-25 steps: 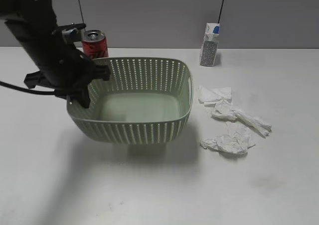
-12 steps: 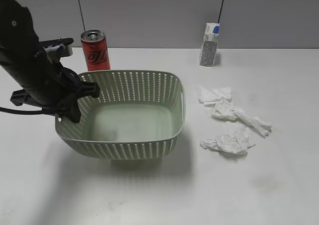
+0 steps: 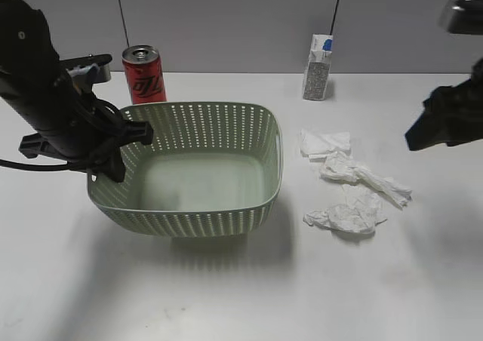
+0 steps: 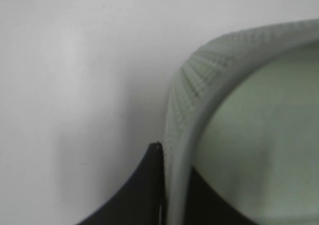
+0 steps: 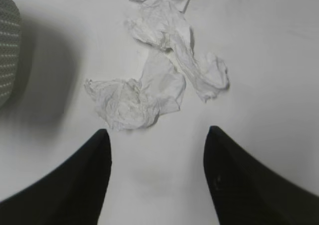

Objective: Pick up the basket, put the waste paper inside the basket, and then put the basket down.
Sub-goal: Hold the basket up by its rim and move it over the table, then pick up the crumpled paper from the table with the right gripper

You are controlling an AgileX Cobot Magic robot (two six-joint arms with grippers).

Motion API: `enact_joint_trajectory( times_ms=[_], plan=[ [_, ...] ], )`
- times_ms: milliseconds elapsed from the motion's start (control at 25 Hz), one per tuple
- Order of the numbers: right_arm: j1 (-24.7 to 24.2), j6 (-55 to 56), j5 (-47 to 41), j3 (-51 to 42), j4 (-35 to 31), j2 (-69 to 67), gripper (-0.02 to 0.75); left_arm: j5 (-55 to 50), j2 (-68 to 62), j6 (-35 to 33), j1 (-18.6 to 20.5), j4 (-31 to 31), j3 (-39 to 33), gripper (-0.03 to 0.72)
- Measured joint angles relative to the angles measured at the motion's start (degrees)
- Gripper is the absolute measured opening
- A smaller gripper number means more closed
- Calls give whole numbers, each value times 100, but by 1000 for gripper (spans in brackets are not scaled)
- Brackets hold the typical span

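left hand (image 4: 164,185) pinching the basket (image 3: 198,167) by its left wall, basket hanging tilted just off the worktop (image 3: 226,296) | right hand (image 5: 157,172) spread, hovering above the waste paper (image 3: 351,182) | step: loading paper; next, I judge, calling for descent onto nearest wad | counting: one basket, three wads

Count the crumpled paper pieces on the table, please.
3, all right of the basket: the upper piece, the middle piece, and the lower piece nearest the camera.
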State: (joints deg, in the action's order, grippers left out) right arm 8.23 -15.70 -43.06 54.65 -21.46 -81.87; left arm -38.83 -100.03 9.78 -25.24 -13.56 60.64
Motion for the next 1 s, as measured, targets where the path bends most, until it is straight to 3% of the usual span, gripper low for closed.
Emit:
enact_joint_trajectory(
  times_ms=[280,760,880,1000],
  plan=[
    [677,-66,29,1336,777,-2054,445,7,0,0,0,0,0,0],
    [737,-70,730,1689,1514,-3402,444,-15,0,145,0,21,0,0],
    [737,-70,750,1689,1519,-3567,397,-90,0,399,0,224,28,0],
    [737,-70,750,1689,1510,-3685,289,-279,-42,620,0,549,146,0]
  ],
)
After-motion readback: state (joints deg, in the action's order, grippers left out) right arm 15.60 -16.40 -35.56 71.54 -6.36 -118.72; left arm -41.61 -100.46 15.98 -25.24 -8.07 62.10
